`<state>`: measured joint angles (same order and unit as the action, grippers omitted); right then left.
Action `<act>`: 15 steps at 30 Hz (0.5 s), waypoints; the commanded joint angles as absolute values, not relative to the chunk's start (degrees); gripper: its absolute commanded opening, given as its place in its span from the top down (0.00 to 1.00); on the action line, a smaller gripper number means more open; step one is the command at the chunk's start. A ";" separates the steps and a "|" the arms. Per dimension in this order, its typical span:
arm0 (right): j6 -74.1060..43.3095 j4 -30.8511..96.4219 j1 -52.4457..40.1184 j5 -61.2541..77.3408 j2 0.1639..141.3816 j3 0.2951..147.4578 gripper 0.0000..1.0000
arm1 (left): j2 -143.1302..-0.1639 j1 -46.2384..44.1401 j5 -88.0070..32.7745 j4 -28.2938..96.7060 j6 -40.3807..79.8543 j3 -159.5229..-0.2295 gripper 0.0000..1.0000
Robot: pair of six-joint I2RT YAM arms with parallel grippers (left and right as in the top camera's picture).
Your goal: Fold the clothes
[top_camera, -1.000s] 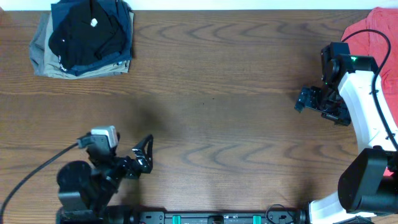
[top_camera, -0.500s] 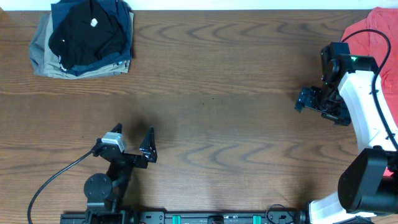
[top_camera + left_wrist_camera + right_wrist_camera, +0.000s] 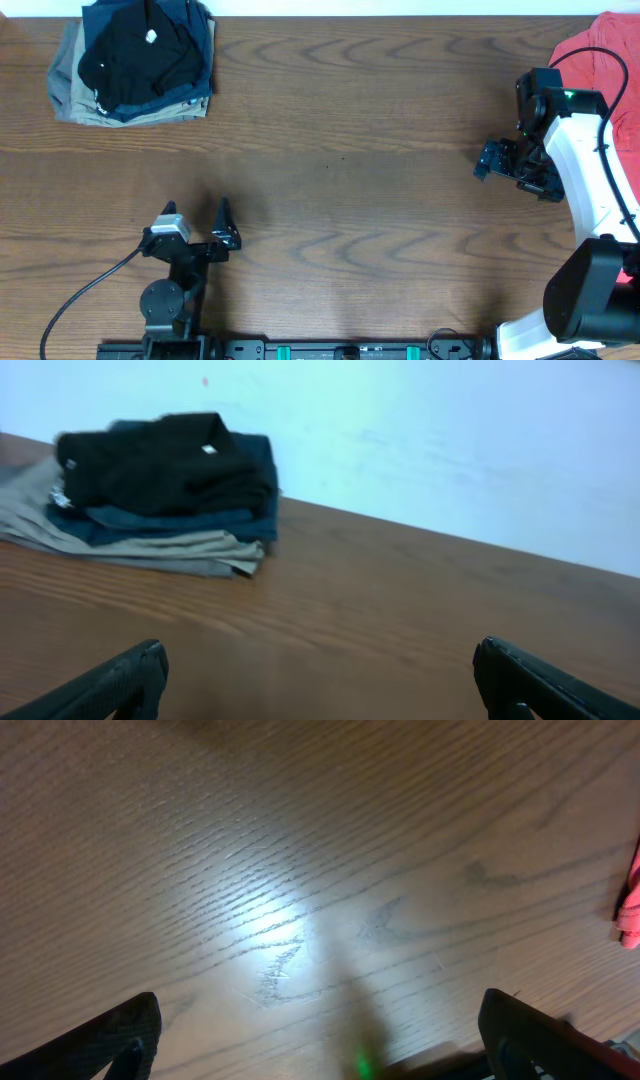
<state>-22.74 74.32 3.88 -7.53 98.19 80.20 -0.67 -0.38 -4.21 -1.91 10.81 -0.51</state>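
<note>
The clothes, a black shirt point(image 3: 140, 58), lie folded on top of a navy and khaki stack at the table's back left corner. In the left wrist view the black shirt point(image 3: 165, 452) shows far ahead to the left, a small white mark on its top. My left gripper point(image 3: 195, 212) hovers near the front edge, well short of the stack, open and empty point(image 3: 320, 682). My right gripper point(image 3: 512, 168) hangs over bare wood at the right side, pointing down, open with nothing between its fingers point(image 3: 320, 1042).
A coral-red shirt point(image 3: 598, 48) lies bunched at the back right corner, its edge just showing in the right wrist view point(image 3: 630, 912). Navy point(image 3: 235, 510) and khaki point(image 3: 150, 548) folded garments sit under the black shirt. A pale wall point(image 3: 450, 440) runs behind the wooden table point(image 3: 350, 150).
My left arm has come down and turned, so its gripper now faces the back of the table. The right arm has not moved. Both grippers stay open.
</note>
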 commanded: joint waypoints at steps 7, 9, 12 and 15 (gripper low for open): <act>-22.22 74.35 3.36 -8.14 98.50 80.84 0.01 | -0.08 0.10 -4.89 3.86 0.01 -0.21 0.02; -22.22 74.35 3.36 -8.12 98.50 80.84 0.01 | -0.08 0.10 -4.89 3.62 -0.08 -0.21 0.02; -22.22 74.35 3.36 -8.12 98.50 80.84 0.01 | -0.08 0.10 -4.89 3.62 -0.21 -0.21 0.02; -22.22 74.35 3.36 -8.14 98.50 80.84 0.01 | -0.08 0.10 -4.91 3.62 -0.21 -0.21 0.02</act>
<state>-22.74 74.32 3.88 -7.53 98.19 80.20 -0.58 -0.10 -4.08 1.10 1.21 -0.78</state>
